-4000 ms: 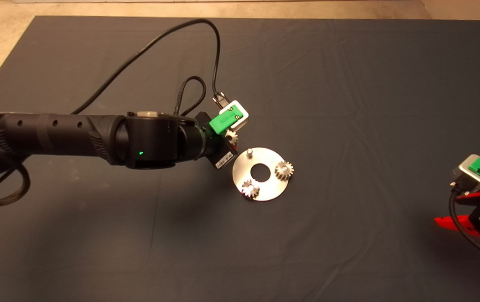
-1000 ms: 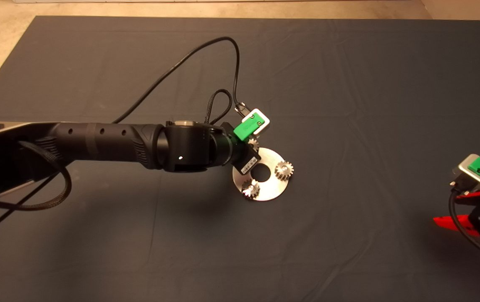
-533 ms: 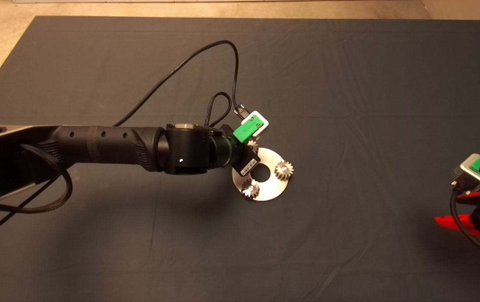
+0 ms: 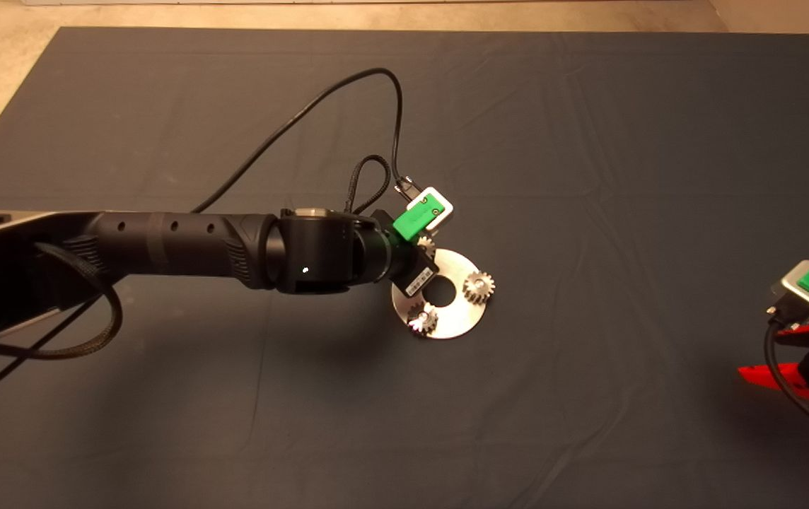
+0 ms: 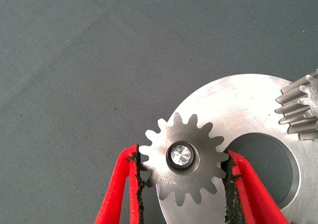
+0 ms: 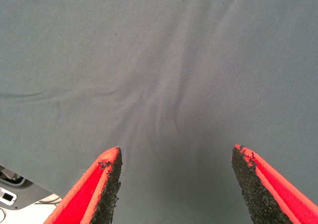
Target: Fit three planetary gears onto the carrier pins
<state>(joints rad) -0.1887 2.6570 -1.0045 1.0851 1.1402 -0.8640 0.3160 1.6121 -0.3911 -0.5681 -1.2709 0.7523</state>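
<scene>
Left gripper [image 5: 183, 184] over the disc [image 4: 457, 311] near mat centre, at the disc's 10 o'clock edge in the head view, jaws narrowed onto a planetary gear [image 5: 183, 158]; black pads [image 5: 229, 177] pressed against teeth on opposite flanks. Gear held just above a carrier pin [image 5: 181, 155], pin tip bright through the centre bore, gear held flat over the disc's rim and partly overhanging the mat [image 4: 588, 177]. Second gear [image 4: 479, 285] seated at the disc's 3 o'clock, third gear [image 4: 422, 319] at about 7 o'clock, each with a pin end glinting in its bore; only the toothed edge of one of them [image 5: 300, 110] caught at the margin of the left wrist view. Large centre hole [image 4: 440, 287] of the disc open to the dark mat beneath. Left arm stretched in from 9 o'clock, black cable looping above the wrist. Right gripper [image 6: 176, 184] parked at the 4 o'clock edge of the mat, well apart from the disc, jaws spread wide, nothing but creased mat fabric between the red fingers [image 6: 94, 194].
</scene>
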